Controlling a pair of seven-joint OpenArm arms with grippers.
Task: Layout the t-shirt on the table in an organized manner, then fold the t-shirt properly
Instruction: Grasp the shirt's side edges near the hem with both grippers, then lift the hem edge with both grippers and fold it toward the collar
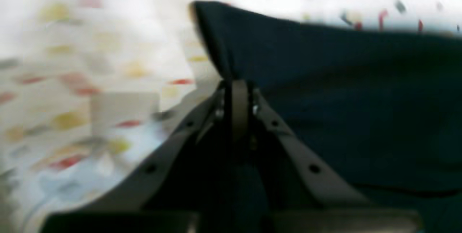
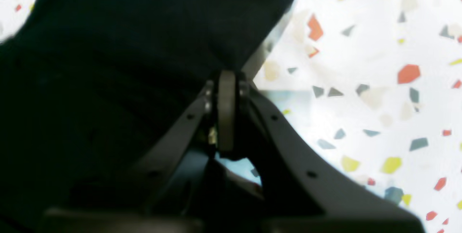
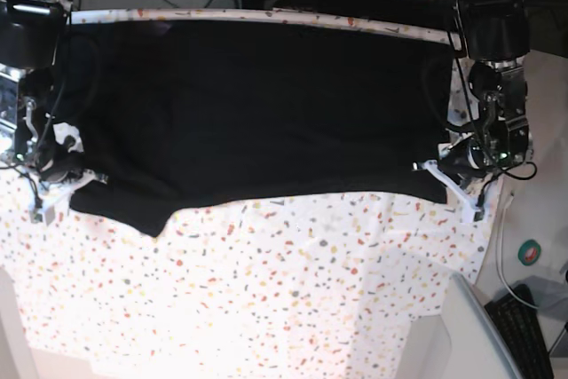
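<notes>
Black shirt [image 1: 343, 92] fills the right side of the left wrist view, w/ speckled table [image 1: 90, 81] on the left, very blurred. Left gripper [image 1: 239, 92] has its fingers pressed together on a corner of the shirt edge; fabric rises to a peak just above the tips. Table shows again along the top right.

Right wrist view: shirt [image 2: 119, 63] takes the left and top centre, table [image 2: 379, 99] w/ red, yellow, grey flecks on the right, sharper here. Right gripper [image 2: 226, 92] is closed tight, pinching the shirt's edge where the cloth bunches to a point at the tips. A bit of table shows top left too.

Base view: shirt [image 3: 257, 113] spread wide across the far half of the table [image 3: 266, 290], roughly rectangular, near edge running side to side w/ a small flap dipping toward the camera at lower left. Near half of the table is bare speckled cover. Left gripper [image 3: 448, 179] sits at the shirt's near corner on the view's right, right gripper [image 3: 67, 184] at the near corner on the view's left; both low at the cloth. Finger gap too small to judge here. Cables and gear behind the far edge.
</notes>
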